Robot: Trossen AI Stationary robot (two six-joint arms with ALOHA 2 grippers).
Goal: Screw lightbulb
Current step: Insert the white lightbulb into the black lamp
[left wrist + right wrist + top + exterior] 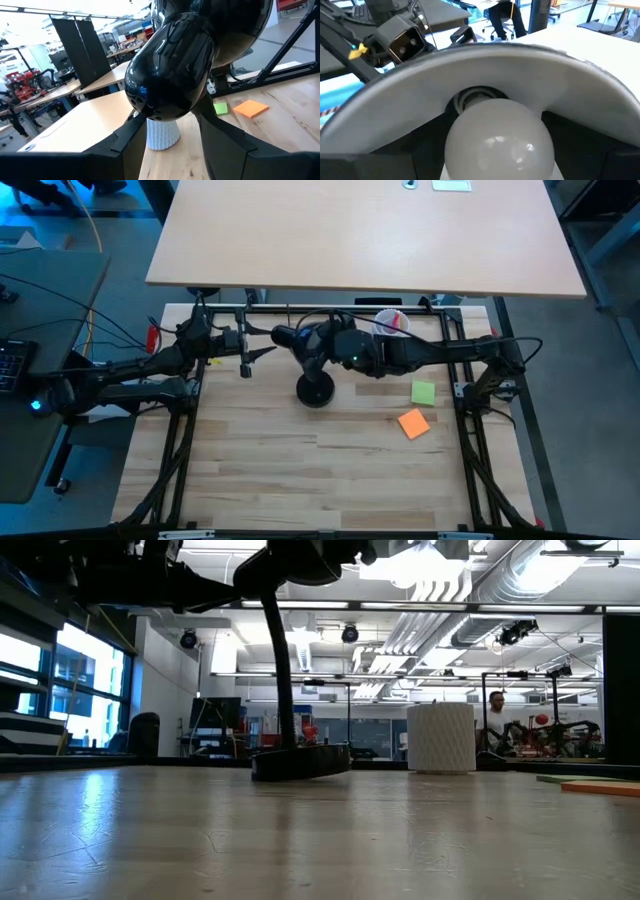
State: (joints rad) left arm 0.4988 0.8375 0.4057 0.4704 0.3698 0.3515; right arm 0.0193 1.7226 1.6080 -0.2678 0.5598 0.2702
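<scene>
A black desk lamp stands by its round base (316,390) on the wooden table, its stem (280,670) rising to the head (290,335). My left gripper (258,350) comes from the table's left with the head's glossy black dome (170,75) just beyond its fingers. My right gripper (328,342) comes from the right and is shut on the white lightbulb (497,140). The bulb's silvery screw base (477,95) sits in the socket inside the shade's white interior (485,65). My left gripper is part open by the lamp head's rounded black back (150,107), not holding it. The fingers (127,142) lie about level and come from the table's left. The head stays up on its stem. My right gripper pinches the bulb's white globe (470,155) between its two fingers (375,160), coming from the table's right and pointing slightly down. The touching spots lie at the picture's lower edge. The bulb points into the shade, its screw base in the socket.
A white ribbed cup (390,323) with a red item stands behind the lamp at the far right. A green note (423,392) and an orange note (413,423) lie right of the base. A second tabletop (370,230) lies beyond. A person (497,715) is far off in the room.
</scene>
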